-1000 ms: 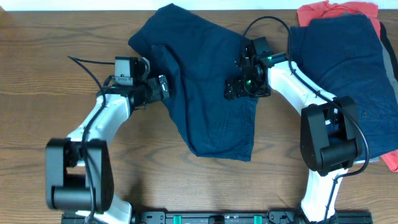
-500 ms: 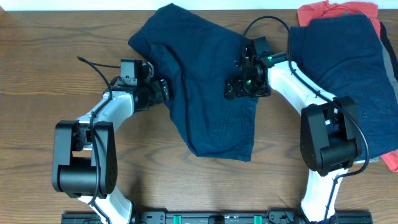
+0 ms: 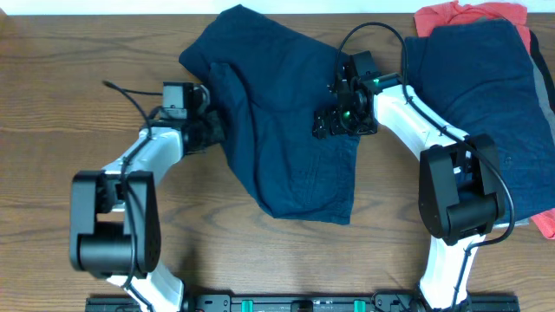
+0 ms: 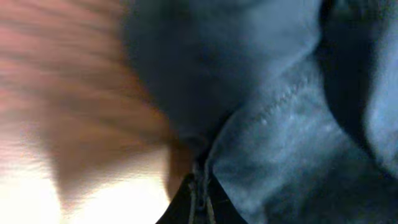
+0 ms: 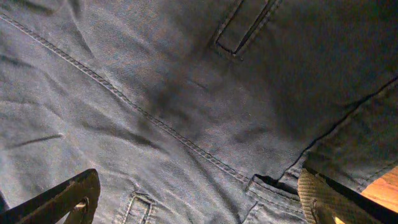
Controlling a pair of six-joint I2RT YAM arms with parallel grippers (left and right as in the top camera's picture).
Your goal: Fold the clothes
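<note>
Crumpled navy shorts (image 3: 286,121) lie spread on the wooden table (image 3: 52,104). My left gripper (image 3: 218,130) is at their left edge, shut on the hem. In the left wrist view the fingertips (image 4: 202,202) meet with the stitched navy edge (image 4: 273,124) pinched between them. My right gripper (image 3: 334,123) hovers over the right part of the shorts, near the waistband. It stands open, and its two fingers (image 5: 323,199) are wide apart above the seams and a belt loop (image 5: 142,208). Nothing is between them.
A pile of other clothes sits at the right edge: a navy garment (image 3: 481,87) on top of a coral-red one (image 3: 468,13), whose corner also shows lower down (image 3: 545,225). The arm bases (image 3: 113,251) stand near the table's front edge.
My left gripper has closed on the left hem of the shorts, and its arm has shifted slightly at that edge. The right arm has not moved.
</note>
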